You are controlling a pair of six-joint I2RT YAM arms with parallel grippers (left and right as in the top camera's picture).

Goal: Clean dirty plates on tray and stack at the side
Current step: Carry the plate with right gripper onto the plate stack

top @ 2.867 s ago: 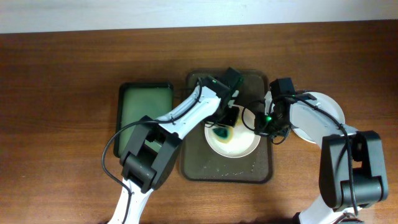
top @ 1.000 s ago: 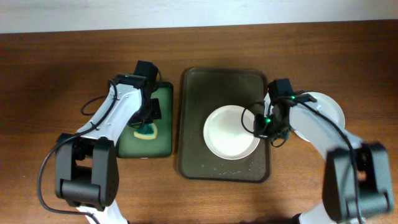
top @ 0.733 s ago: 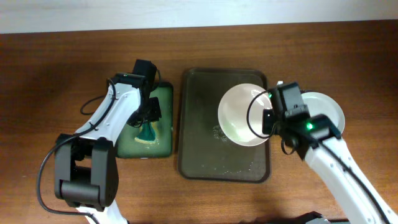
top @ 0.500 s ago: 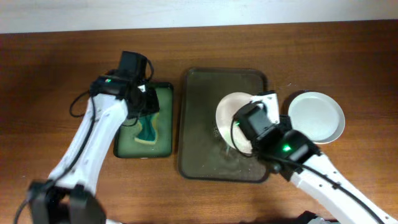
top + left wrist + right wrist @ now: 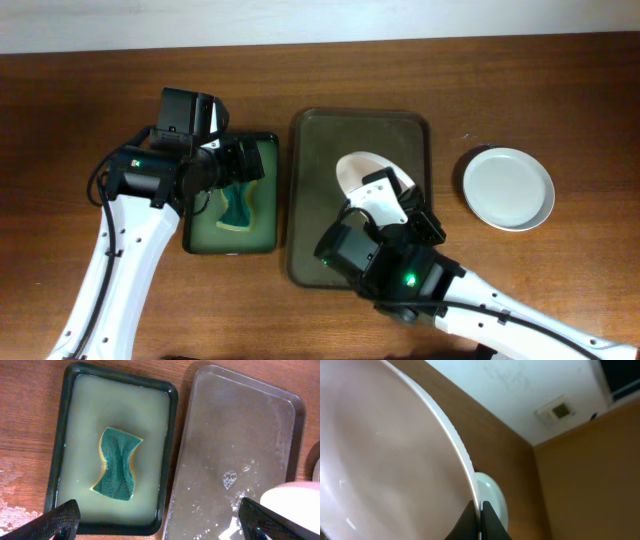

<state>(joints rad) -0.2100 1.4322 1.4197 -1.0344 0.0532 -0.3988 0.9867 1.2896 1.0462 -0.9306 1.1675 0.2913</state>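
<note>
Overhead, sponge (image 5: 238, 206) in basin (image 5: 262, 238), plate (image 5: 362, 168) over tray (image 5: 322, 150)

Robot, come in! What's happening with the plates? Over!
Left gripper, jaws open, above basin; sponge lies inside. Right gripper shut on plate, tilted over tray. Path to side plate looks clear.

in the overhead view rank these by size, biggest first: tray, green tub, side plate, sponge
1. tray
2. green tub, partly covered
3. side plate
4. sponge
</note>
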